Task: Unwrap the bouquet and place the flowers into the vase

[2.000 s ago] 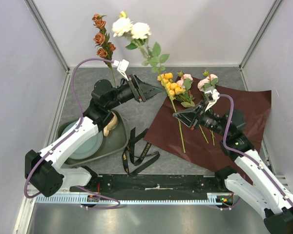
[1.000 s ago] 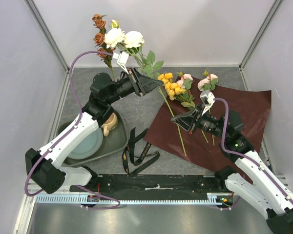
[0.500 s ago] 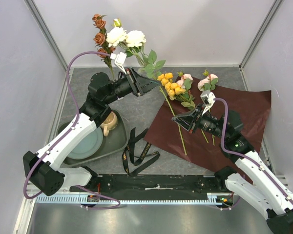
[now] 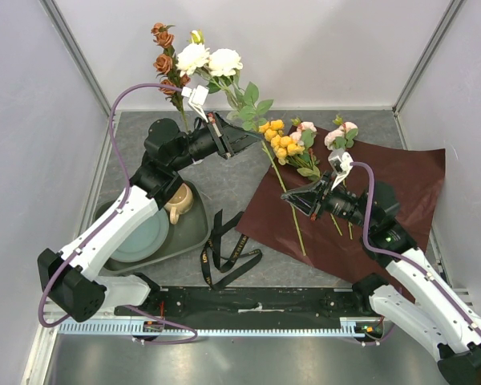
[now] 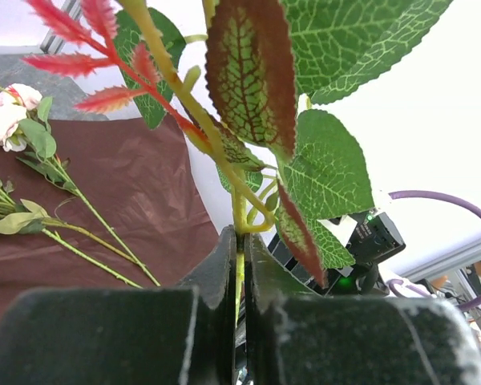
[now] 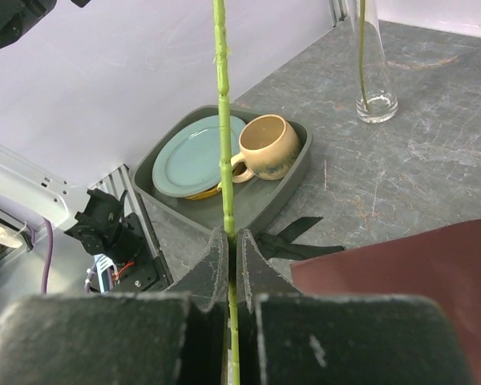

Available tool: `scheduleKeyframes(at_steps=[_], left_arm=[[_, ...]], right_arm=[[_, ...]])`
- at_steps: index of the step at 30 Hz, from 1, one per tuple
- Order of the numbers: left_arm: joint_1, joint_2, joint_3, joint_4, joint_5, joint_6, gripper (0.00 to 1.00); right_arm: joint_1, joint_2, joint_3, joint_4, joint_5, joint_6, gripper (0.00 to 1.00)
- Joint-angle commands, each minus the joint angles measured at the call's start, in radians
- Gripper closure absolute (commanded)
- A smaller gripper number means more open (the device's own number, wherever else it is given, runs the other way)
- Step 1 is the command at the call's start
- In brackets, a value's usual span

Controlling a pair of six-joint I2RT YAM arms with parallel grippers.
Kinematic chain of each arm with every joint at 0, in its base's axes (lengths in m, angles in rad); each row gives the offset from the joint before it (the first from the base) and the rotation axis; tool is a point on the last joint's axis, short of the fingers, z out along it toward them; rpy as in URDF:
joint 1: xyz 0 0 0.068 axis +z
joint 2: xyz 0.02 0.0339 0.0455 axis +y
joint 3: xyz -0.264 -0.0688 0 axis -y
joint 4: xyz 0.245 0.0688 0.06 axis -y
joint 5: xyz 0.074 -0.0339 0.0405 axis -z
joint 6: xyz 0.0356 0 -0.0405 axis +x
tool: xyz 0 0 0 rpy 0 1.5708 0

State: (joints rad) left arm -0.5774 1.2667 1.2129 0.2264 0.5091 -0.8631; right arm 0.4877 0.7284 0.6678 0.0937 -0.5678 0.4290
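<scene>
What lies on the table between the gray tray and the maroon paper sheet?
The black ribbon lies loose on the tabletop between the tray and the maroon paper. The top view shows it plainly.

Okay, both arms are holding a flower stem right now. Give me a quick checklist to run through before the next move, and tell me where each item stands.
1. Grip of the left fingers on the white rose spray: ok, shut on its stem.
2. Grip of the right fingers on the white rose spray: ok, shut on its stem.
3. Is the vase upright with room: ok, only one stem visible inside.
4. Stem end of the white rose spray lined up over the vase mouth: cannot tell; the left arm hides the vase from above.
5. Is the black ribbon apart from both sets of fingers: ok, it lies flat between the arms.
</scene>
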Motion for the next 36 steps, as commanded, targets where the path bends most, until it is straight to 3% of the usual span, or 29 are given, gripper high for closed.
scheduleKeyframes(at_steps=[1,3,4,7,9,13,16,21,26,36], left_arm=[[0.008,-0.01,0.051,0.031,0.003,0.044,0.98],[0.008,-0.012,0.056,0.03,-0.001,0.062,0.98],[0.008,-0.013,0.057,0.028,-0.006,0.07,0.98],[0.008,-0.041,0.072,-0.025,-0.044,0.14,0.98],[0.008,-0.059,0.112,-0.152,-0.137,0.252,0.98],[0.008,-0.145,0.166,-0.314,-0.352,0.523,0.98],[0.008,-0.165,0.223,-0.393,-0.506,0.692,0.98],[0.028,-0.118,0.358,-0.433,-0.75,0.84,0.98],[0.134,0.006,0.572,-0.495,-0.761,0.822,0.98],[0.209,0.157,0.751,-0.444,-0.813,0.954,0.98]], right_arm=[[0.006,0.006,0.016,0.028,-0.029,-0.012,0.95],[0.008,0.014,0.022,0.017,-0.015,-0.012,0.75],[0.008,0.016,0.026,0.008,-0.003,-0.015,0.48],[0.006,0.016,0.047,-0.078,0.133,-0.039,0.22],[0.008,0.009,0.07,-0.171,0.25,-0.073,0.17],[0.008,0.003,0.098,-0.301,0.637,-0.07,0.02],[0.006,0.015,0.105,-0.336,0.706,-0.079,0.02],[0.006,0.04,0.11,-0.333,0.665,-0.058,0.02],[0.006,0.065,0.118,-0.333,0.648,-0.038,0.02],[0.006,0.031,0.121,-0.364,0.658,-0.021,0.02]])
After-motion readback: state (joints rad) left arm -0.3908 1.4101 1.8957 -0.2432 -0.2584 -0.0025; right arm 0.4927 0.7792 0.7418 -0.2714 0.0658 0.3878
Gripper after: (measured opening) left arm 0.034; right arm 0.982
